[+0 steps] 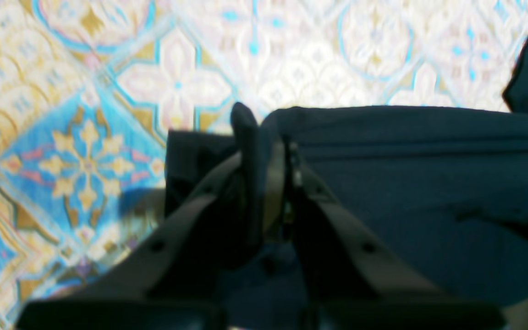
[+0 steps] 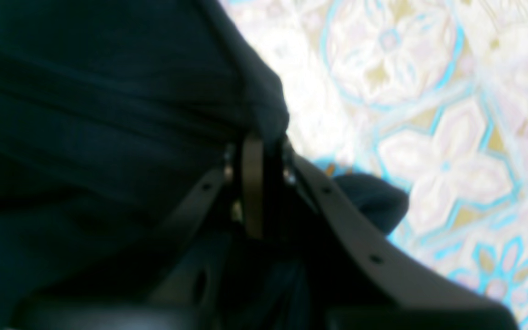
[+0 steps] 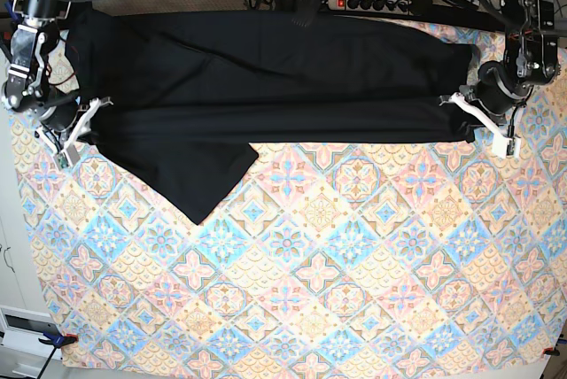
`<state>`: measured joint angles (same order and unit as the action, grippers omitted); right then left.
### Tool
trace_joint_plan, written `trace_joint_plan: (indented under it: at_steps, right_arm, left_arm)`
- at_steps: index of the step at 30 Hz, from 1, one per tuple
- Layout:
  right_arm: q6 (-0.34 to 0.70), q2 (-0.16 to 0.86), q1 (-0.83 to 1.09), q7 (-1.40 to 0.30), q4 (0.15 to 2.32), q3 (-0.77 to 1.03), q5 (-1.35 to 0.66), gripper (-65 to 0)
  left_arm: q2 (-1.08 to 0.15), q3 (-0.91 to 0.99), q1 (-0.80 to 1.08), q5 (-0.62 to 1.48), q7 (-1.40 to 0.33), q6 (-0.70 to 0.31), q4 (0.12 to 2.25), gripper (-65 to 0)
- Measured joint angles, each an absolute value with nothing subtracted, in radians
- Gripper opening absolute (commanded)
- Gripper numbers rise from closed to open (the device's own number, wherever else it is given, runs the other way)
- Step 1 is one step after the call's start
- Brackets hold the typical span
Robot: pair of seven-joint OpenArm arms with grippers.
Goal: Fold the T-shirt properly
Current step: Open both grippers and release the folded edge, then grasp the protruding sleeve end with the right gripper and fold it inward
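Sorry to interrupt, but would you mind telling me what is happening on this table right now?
A two-armed robot is folding a black T-shirt on a patterned tablecloth. The left gripper is shut on one end of the shirt and the right gripper is shut on the other end, so the shirt lies stretched as a long band across the far side of the table. One sleeve points out toward the near side.

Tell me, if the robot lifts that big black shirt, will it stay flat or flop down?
Probably flop: the big black cotton T-shirt already sags and creases between the left gripper and right gripper. One sleeve droops loose over the patterned tablecloth, so it likely trails. It looks light.
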<state>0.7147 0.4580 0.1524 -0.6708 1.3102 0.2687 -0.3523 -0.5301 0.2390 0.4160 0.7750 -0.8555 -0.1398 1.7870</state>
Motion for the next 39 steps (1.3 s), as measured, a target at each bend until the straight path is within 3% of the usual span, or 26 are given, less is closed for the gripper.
trace_joint_plan:
  at_steps: [15, 19, 23, 29, 35, 39]
  right_arm:
    - [0.72, 0.458, 0.311, -0.67, 1.411, 0.363, -0.355, -63.0]
    - [0.709, 0.458, 0.314, -0.67, 1.414, 0.361, -0.347, -54.3]
    - [0.702, 0.458, 0.337, -0.677, 1.417, 0.348, -0.34, -42.5]
    - [0.702, 0.457, 0.35, -0.68, 1.427, 0.437, -0.334, -39.9]
    - [0.696, 0.463, 0.347, -0.674, 1.607, 0.491, -0.334, -39.8]
    - [0.696, 0.464, 0.328, -0.677, 1.635, 0.398, -0.339, -39.8]
  left_arm:
    - [-0.509, 0.078, 0.358, 0.702, -0.847, -0.139, 1.558, -64.0]
    - [-0.513, 0.003, 0.294, 0.684, -0.841, -0.136, 1.502, -62.8]
    - [-0.513, -0.022, 0.291, 0.685, -0.834, -0.134, 1.496, -47.7]
    - [-0.513, -0.016, 0.303, 0.698, -0.829, -0.137, 1.505, -29.2]
    - [-0.513, 0.033, 0.349, 0.678, -0.847, -0.127, 1.57, -23.2]
    - [-0.477, 0.057, 0.342, 0.681, -0.846, -0.128, 1.597, -22.6]
